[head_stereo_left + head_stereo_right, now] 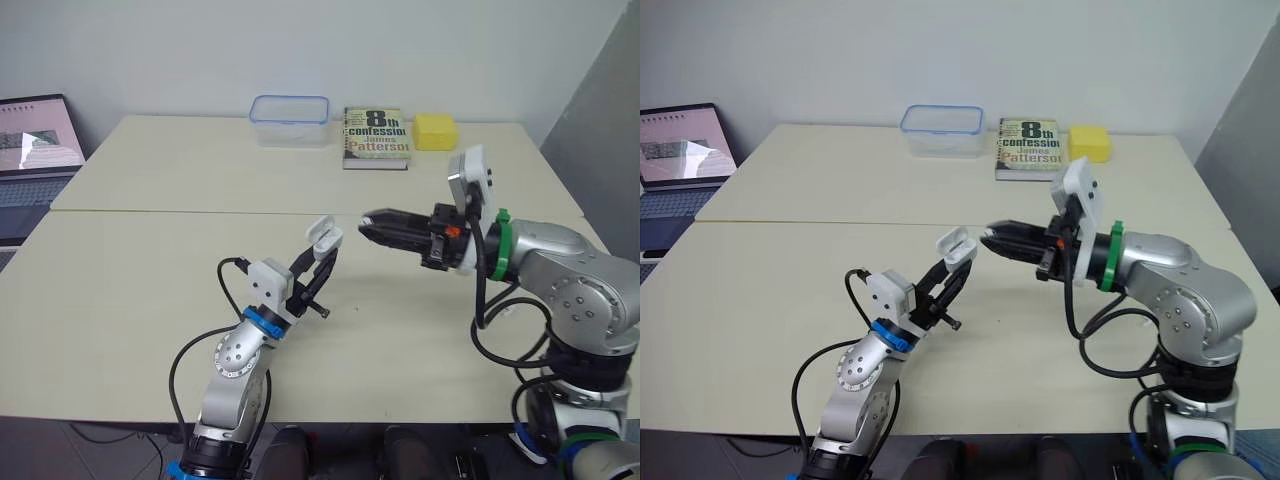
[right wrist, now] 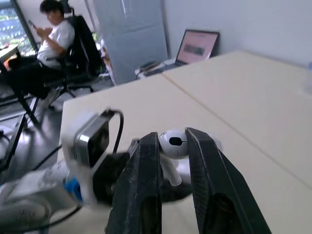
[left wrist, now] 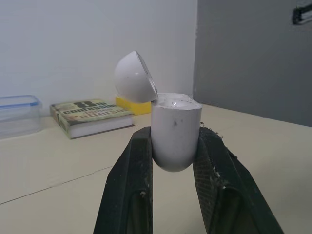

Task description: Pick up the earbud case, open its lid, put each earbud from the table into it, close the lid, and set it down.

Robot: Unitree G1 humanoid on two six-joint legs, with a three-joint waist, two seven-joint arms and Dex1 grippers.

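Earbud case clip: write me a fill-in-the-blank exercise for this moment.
The left end effector grips the earbud case, whose lid is ___.
The right end effector pinches one ___.
Between the plastic container and the yellow sponge lies a ___.
Missing: open; earbud; book.

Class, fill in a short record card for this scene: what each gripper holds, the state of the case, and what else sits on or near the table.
Left gripper: shut on the earbud case, held above the table
Case lid: open, tipped back
Right gripper: shut on an earbud, close beside the case, not yet in it
Far edge of table: plastic container, book, yellow block, in a row
Left of the table: open laptop
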